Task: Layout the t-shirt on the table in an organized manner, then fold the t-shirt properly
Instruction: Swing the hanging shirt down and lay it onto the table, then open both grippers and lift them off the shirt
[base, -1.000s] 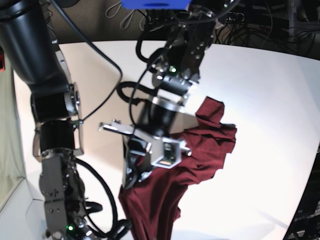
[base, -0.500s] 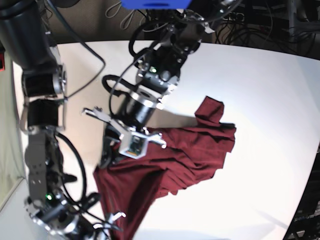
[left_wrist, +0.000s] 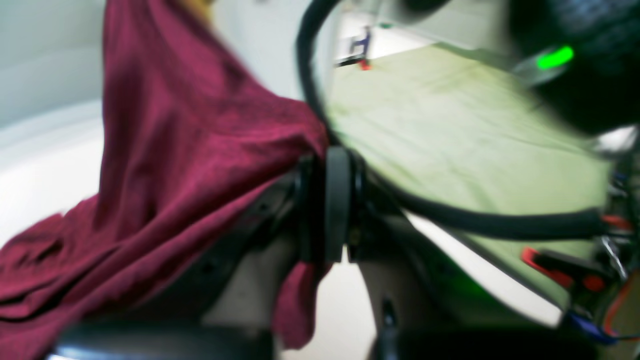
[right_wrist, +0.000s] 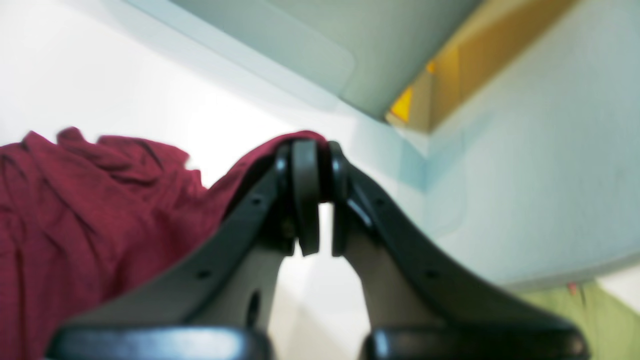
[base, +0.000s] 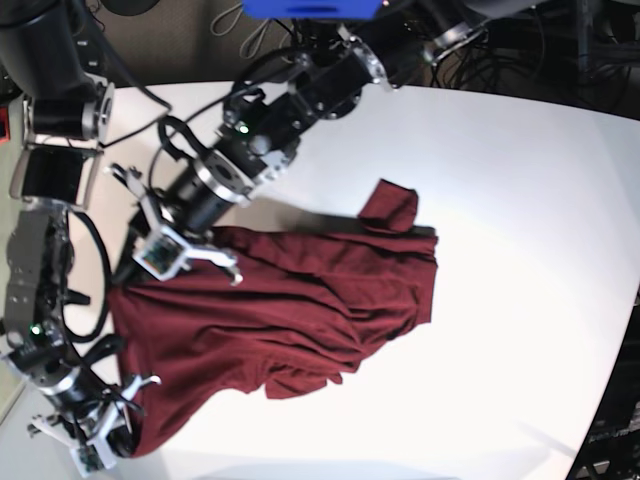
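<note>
The dark maroon t-shirt (base: 290, 310) lies partly spread and wrinkled on the white table (base: 520, 200), with one sleeve folded up at its far right. My left gripper (base: 128, 288) is at the shirt's left edge; the left wrist view shows it (left_wrist: 327, 200) shut on a fold of the t-shirt (left_wrist: 175, 150), which drapes away to the left. My right gripper (base: 118, 440) is at the shirt's near-left corner. In the right wrist view this gripper (right_wrist: 322, 200) pinches the t-shirt's (right_wrist: 75, 210) hem at its tips.
Cables and dark equipment crowd the space behind the table's far edge, under a blue object (base: 310, 8). The table's dark curved edge (base: 625, 380) runs down the right side. My right arm's black links and cables (base: 60, 290) stand along the left side.
Both arms have swung left in the base view, pulling the shirt's edge with them. The bunched cloth has stretched out wider and flatter across the table.
</note>
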